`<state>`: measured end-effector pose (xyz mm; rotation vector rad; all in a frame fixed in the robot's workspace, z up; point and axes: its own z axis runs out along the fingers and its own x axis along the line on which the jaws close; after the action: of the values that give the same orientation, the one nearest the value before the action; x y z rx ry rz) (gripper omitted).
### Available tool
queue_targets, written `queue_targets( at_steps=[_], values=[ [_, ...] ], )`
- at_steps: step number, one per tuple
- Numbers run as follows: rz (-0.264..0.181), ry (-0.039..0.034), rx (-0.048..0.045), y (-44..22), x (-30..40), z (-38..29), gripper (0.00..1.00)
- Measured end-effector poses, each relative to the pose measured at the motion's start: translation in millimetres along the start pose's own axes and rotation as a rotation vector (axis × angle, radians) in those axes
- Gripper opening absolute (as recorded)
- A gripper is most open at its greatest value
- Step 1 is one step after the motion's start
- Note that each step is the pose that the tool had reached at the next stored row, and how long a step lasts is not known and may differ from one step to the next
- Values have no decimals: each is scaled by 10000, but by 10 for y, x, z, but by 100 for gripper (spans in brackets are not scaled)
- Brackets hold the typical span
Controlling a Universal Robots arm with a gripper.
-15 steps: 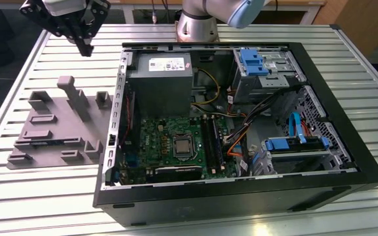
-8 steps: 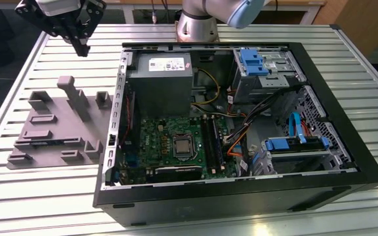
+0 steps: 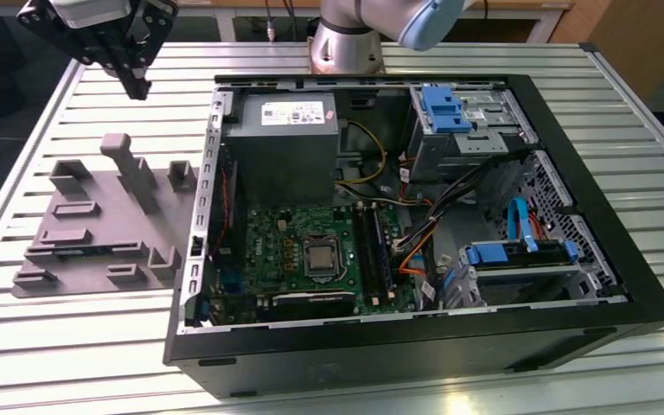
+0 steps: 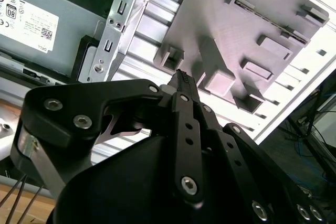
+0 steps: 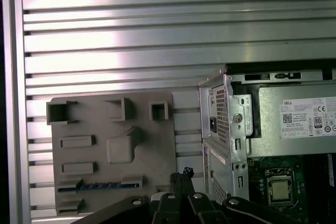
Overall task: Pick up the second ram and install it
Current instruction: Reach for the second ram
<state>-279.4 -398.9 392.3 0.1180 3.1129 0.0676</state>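
The black claw [image 3: 137, 85] hangs over the slatted table [image 3: 90, 337] at the exterior view's upper left, fingers together and pointing down, above and apart from a grey holder block [image 3: 101, 229]. Just beside the block lies an open computer case [image 3: 424, 346], its green board [image 3: 274, 246] and grey power box [image 3: 280, 143] showing

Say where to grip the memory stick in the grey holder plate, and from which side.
Pinch the dark green memory stick across its flat faces, midway along its exposed long edge, from above. It seems to stand on edge in a slot of the grey moulded holder plate, leaving only that edge free.
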Motion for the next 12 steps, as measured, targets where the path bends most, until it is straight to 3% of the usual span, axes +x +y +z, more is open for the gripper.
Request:
queue_targets(
  at_steps=[12],
  values=[
    [1,0,0,-8,105,-3,11]
  ],
)
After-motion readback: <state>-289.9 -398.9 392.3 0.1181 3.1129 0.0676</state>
